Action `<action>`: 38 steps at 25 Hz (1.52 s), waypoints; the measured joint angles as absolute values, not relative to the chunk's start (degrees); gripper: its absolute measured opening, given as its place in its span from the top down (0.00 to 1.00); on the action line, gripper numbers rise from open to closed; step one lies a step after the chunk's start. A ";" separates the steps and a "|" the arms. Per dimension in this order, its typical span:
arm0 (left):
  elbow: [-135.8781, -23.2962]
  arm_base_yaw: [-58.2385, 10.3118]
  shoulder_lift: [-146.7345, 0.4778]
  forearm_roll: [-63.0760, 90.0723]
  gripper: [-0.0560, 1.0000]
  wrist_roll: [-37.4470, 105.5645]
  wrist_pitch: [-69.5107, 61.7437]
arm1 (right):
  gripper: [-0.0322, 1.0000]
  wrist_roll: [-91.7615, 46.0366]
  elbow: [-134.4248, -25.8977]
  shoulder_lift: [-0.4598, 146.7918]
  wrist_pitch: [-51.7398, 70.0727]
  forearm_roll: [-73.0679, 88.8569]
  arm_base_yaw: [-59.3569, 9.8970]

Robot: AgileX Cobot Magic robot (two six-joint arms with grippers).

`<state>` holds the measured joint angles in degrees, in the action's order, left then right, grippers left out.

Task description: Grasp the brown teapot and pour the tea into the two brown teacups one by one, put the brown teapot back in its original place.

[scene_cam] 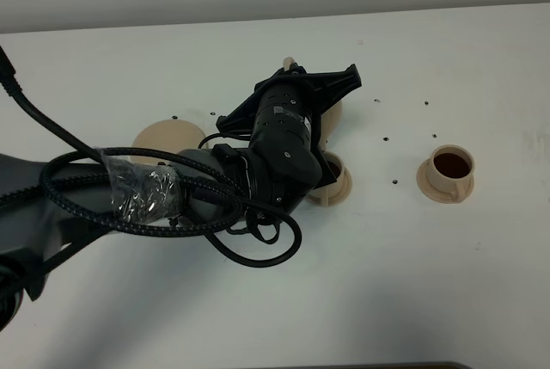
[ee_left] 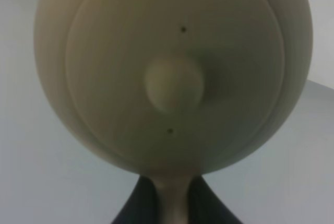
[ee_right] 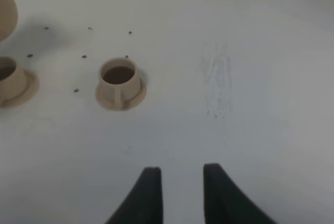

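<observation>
Blocking near teacup [scene_cam: 333, 181]: left arm [scene_cam: 284, 141].

left arm [scene_cam: 275, 141] over teacup [scene_cam: 337, 181], second teacup [scene_cam: 447, 173] apart

Matt smooth brown teapot [ee_left: 172, 72], matt white table [scene_cam: 258, 317], braided cable [scene_cam: 86, 181]

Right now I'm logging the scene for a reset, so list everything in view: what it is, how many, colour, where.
teapot: one, pale tan, lifted by its handle in the left gripper, above the middle of the table
teacups: two, pale tan on saucers; one partly under the arm, one to the right holding dark liquid
large saucer: one, pale tan, bare, left of centre
table: one, white, small dark specks
left gripper: black, shut on the teapot handle
right gripper: black, holding nothing, above bare table
</observation>
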<state>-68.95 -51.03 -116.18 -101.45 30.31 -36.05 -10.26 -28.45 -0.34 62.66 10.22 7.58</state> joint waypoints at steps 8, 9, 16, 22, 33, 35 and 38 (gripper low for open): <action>-68.95 -51.03 -116.18 -98.51 0.83 30.31 -36.27 | 0.78 -10.26 -28.45 -0.34 62.66 10.22 7.58; -68.95 -51.03 -116.18 -97.27 0.83 30.31 -36.39 | 0.78 -10.26 -28.45 -0.34 62.66 10.22 7.58; -68.95 -51.03 -116.18 -88.88 0.83 28.94 -38.94 | 0.78 -10.26 -28.45 -0.34 62.66 10.22 7.58; -68.95 -50.90 -116.13 -87.69 0.83 21.40 -40.06 | 0.78 -10.26 -28.45 -0.34 62.66 10.22 7.58; -68.95 -50.86 -111.89 -77.25 0.83 7.28 -40.86 | 0.78 -10.26 -28.45 -0.34 62.66 10.22 7.58; -68.95 -50.80 -109.92 -70.64 0.83 6.91 -41.93 | 0.78 -10.26 -28.45 -0.34 62.66 10.22 7.58; -68.95 -50.62 -106.58 -58.34 0.83 6.66 -44.77 | 0.78 -10.26 -28.45 -0.34 62.66 10.22 7.58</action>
<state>-68.95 -50.62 -106.58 -58.34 6.66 -44.77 -10.26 -28.45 -0.34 62.66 10.22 7.58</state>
